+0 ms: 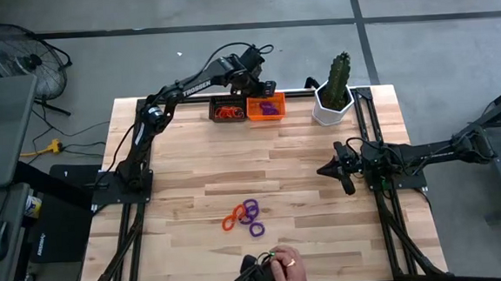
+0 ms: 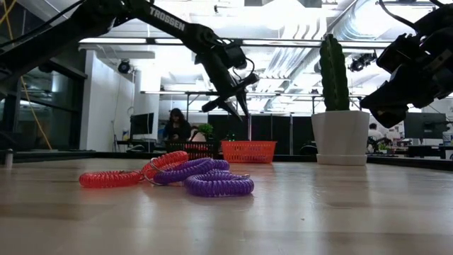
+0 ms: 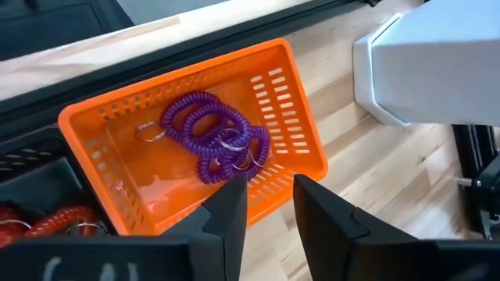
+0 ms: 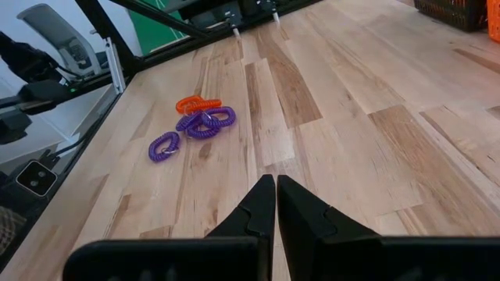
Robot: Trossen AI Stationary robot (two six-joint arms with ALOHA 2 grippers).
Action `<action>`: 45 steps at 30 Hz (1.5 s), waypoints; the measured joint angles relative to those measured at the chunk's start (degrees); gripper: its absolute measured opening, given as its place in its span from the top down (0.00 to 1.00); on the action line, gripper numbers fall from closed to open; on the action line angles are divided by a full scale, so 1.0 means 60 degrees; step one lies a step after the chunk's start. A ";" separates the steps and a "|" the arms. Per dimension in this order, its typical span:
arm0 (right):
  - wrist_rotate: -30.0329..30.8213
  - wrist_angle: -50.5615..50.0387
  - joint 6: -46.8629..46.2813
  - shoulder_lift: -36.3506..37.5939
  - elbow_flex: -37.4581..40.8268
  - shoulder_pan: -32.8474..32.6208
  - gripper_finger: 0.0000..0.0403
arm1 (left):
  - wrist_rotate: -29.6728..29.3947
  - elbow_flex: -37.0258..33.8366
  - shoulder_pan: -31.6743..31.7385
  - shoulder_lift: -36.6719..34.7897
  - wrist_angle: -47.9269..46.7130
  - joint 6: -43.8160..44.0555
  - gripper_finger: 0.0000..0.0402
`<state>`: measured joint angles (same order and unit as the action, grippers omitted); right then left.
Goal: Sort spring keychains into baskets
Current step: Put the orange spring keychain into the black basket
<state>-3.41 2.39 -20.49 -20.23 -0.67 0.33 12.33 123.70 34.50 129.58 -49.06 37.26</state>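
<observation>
Spring keychains (image 3: 215, 140), purple coils with metal rings, lie heaped in the orange basket (image 3: 94, 125) below my left gripper (image 3: 266, 207).

My left fingers (image 3: 230, 211) stand a little apart, holding nothing, above the basket's near wall. Beside it the black basket (image 1: 225, 110) holds orange coils (image 3: 55, 222). Both baskets sit at the table's (image 1: 183, 179) far edge, near the white cactus pot (image 1: 333, 107). More loops, purple and orange, wait in a loose cluster (image 1: 244, 218) towards the table's near edge, one purple loop (image 4: 164, 146) lying slightly apart. My right gripper (image 4: 276, 204) hovers over bare wood at the right side, fingers pressed together, empty. A person's hand (image 1: 284, 267) shows at the near edge.
</observation>
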 joint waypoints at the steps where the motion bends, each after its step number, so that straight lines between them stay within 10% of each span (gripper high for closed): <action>1: -0.0001 -0.0003 0.0000 0.0000 0.0000 -0.0002 0.97 | 0.0001 0.0000 -0.0007 0.0001 -0.0003 -0.0095 0.74; 21: 0.0002 -0.0004 0.0000 0.0000 0.0000 -0.0002 0.97 | -0.0090 0.0006 -0.1811 -0.0839 -0.2964 -0.3601 0.74; 45: 0.0002 -0.0004 0.0000 0.0000 0.0000 0.0001 0.97 | -0.2063 -0.1632 -0.6079 -0.1792 -0.3774 -0.2974 0.74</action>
<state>-3.40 2.37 -20.49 -20.23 -0.67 0.34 -0.05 113.91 -1.98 118.83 -71.71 19.41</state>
